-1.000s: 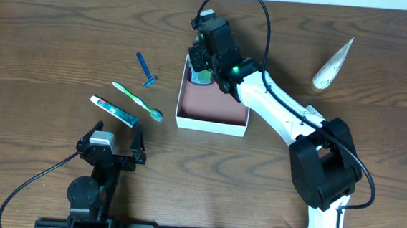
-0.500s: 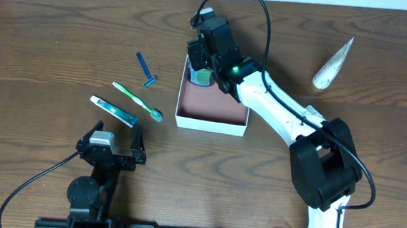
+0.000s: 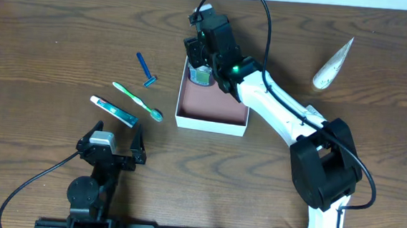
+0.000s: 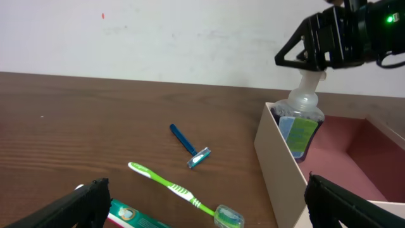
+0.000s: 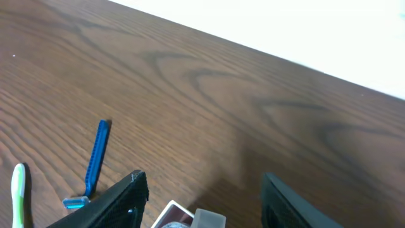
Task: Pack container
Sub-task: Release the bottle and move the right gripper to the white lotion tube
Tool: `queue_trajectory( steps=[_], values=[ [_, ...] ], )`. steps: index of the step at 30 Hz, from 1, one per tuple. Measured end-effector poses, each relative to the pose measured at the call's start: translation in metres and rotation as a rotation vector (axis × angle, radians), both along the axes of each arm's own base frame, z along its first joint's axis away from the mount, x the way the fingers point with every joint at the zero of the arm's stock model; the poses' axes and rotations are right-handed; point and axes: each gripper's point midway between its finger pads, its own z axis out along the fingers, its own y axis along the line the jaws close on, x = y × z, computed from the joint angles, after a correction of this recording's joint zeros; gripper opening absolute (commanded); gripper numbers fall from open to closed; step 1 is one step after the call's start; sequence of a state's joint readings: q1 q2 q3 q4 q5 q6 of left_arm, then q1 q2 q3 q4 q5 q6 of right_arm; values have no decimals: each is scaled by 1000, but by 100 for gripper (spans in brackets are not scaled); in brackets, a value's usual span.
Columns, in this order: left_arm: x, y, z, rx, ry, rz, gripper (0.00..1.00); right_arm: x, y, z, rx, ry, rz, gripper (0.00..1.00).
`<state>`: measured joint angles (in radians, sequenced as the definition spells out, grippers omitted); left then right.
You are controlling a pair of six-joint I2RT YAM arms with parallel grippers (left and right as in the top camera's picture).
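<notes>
A bottle stands in the far-left corner of the container, mid-surface. The right jaws are parted around its cap, not gripping. Razor, toothbrush, tube and pouch wait outside. The left jaws are wide and empty.

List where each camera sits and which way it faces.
Overhead: above the table, looking straight down; shows both arms, left gripper and right gripper.
Left wrist: low, facing the wall past the shallow white cardboard box; own fingers at bottom corners.
Right wrist: over the box, facing the wall; own fingers flank a clear bottle's cap.
Shared: both wrist views show the blue plastic razor.
</notes>
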<state>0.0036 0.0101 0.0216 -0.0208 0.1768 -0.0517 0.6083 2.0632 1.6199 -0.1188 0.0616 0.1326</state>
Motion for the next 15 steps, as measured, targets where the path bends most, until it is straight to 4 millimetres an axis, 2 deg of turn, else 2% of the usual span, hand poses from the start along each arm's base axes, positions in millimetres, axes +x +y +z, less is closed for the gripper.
queue_trajectory(
  steps=[4, 9, 12, 15],
  values=[
    [0, 0, 0, 0, 0, 0, 98, -3, -2, 19, -3, -23, 11, 60],
    [0, 0, 0, 0, 0, 0, 98, -17, -15, 64, 3, -39, 9, 58],
    [0, 0, 0, 0, 0, 0, 98, -33, -38, 98, 10, -27, -14, 62],
    [0, 0, 0, 0, 0, 0, 98, -48, -80, 125, 14, 12, -78, 64]
  ],
)
